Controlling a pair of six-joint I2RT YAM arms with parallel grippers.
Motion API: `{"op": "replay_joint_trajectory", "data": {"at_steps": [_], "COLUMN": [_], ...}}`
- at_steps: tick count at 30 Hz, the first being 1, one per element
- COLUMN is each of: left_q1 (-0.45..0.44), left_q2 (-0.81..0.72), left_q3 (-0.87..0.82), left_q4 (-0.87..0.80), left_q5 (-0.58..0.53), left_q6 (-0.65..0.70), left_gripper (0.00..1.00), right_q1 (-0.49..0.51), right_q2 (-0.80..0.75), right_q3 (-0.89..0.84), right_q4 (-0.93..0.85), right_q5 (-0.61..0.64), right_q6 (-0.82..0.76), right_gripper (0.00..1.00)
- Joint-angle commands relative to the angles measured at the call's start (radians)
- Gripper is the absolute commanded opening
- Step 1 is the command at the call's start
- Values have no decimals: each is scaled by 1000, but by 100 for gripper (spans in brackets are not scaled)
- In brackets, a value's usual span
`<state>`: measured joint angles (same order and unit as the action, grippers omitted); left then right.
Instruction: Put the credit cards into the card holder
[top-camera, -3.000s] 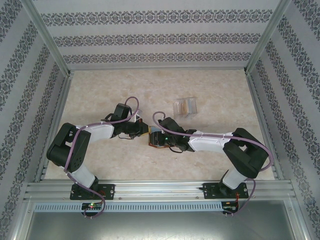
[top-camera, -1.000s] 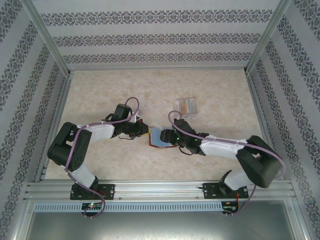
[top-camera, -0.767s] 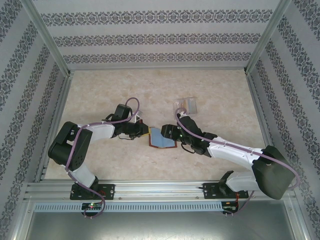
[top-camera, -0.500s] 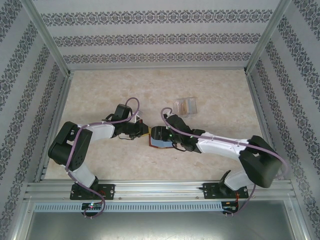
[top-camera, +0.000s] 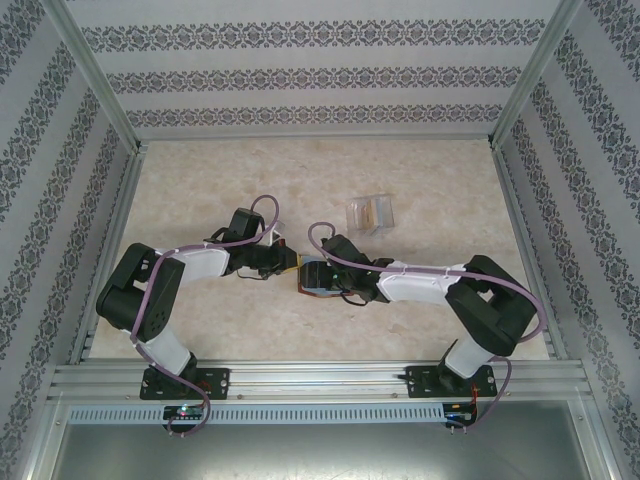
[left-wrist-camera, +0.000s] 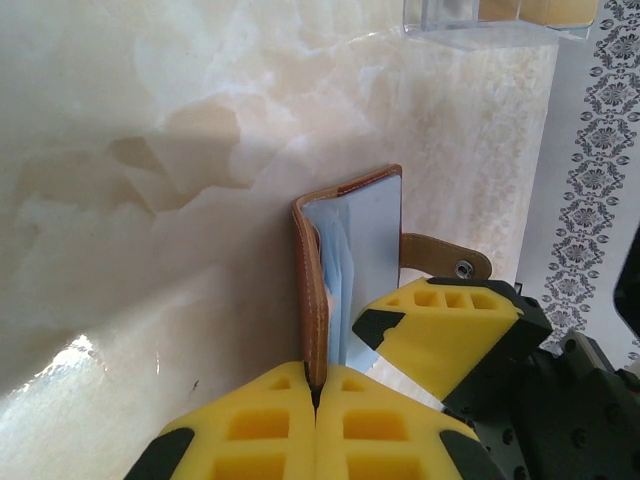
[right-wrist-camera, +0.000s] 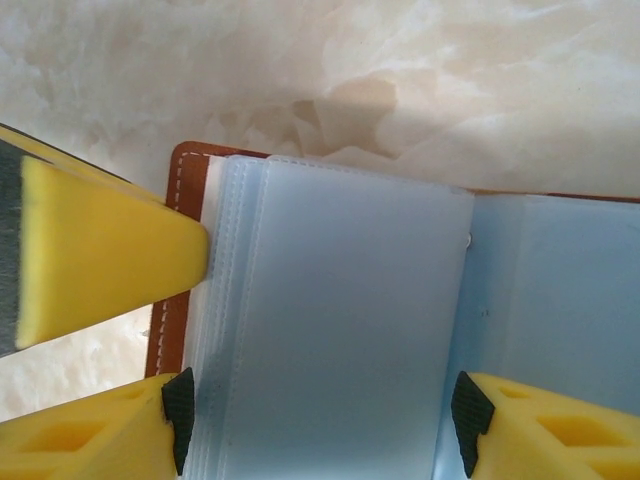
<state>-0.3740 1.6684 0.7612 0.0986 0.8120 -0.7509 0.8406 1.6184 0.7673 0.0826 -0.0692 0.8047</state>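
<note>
Starting with the tabletop (top-camera: 200, 190): pale marble, with both arms reaching in from the 6 o'clock edge. The left arm (top-camera: 190, 262) bends in from 8 o'clock and the right arm (top-camera: 420, 282) sweeps in from 4 o'clock. They meet just on the 6 o'clock side of the tabletop's centre.

The clear box (top-camera: 370, 213) sits on its own, apart from both arms, at 1 o'clock from that meeting point. There's something yellow-orange inside it, but I can't tell what.

The card holder (top-camera: 310, 288) is right between the two claws, lying open on the tabletop, reddish-brown with pale blue inside.

On the left wrist view, the left claw (left-wrist-camera: 316, 395) has its yellow fingers pressed together, pinching the edge of the holder's leather cover, which stands up from the surface. One finger (left-wrist-camera: 440, 315) of the right claw is just beside the inner face, at 3 o'clock of that cover.

On the right wrist view, the right claw (right-wrist-camera: 320, 420) is spread wide, one fingertip at each side edge of the translucent sleeves (right-wrist-camera: 340, 300). I can't tell whether the pads touch them. The left claw's finger (right-wrist-camera: 100, 250) pokes in from 9 o'clock against the stitched brown edge.

I can't tell any card apart from the sleeves.

Smallest bits: the tan strap (left-wrist-camera: 440, 258) sticks out at 3 o'clock, with a metal snap (left-wrist-camera: 465, 268) at its tip.
</note>
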Motion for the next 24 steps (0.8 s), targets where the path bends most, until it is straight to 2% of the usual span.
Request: {"op": "replay_joint_trajectory", "data": {"at_steps": [1,9,18,24], "left_q1": [-10,-10,-11,-9], "left_q2": [10,6,5,13], "left_q3": [-5,-11,-7,3], "left_q4": [26,26,14,5], "left_q5": [22,21,19,21], "left_q6": [15,13,20,24], "left_gripper": [0,0,0,0], "right_q1": [6,6,5,0], "right_q2": [35,36,-74,-206], "right_q3": [15,9,-4,-53], "right_q4": [1,-14,-227,-210], "right_q5": [-4,20,275,315], "right_q6": [3,11,33,16], "right_gripper": [71,71,72,73]}}
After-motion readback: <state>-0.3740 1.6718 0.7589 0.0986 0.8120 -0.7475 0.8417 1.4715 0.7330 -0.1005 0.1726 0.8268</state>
